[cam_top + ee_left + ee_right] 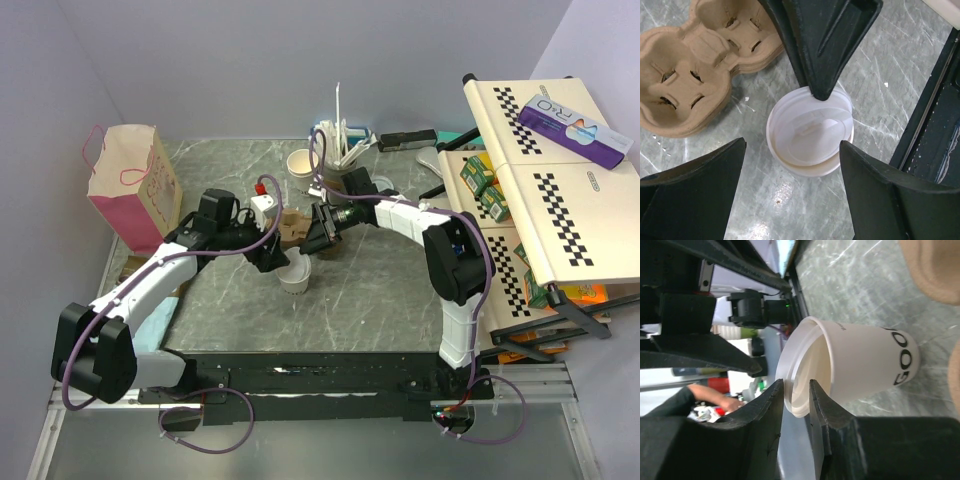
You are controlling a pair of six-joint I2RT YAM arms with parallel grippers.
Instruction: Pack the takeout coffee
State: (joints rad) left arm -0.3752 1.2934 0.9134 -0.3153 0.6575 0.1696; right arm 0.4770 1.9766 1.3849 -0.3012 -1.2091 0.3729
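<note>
The takeout coffee cup [296, 275] stands upright on the grey marble table, an off-white paper cup [870, 365] with black lettering. Its white plastic lid [812, 132] lies tilted on the rim, not seated flat. My right gripper [796, 385] reaches in from the far side. Its fingers are slightly parted around the lid's edge [790, 375], with a small gap on one side. My left gripper [792, 190] hovers wide open just above the cup's left side, holding nothing. The right gripper's finger [820, 50] shows in the left wrist view, its tip at the lid.
A brown cardboard two-cup tray [695, 65] lies just behind the cup. A grey cup of straws and stirrers [340, 160] and another paper cup [300, 163] stand at the back. A pink paper bag [130, 185] stands at the left. A checkered rack [540, 180] fills the right side.
</note>
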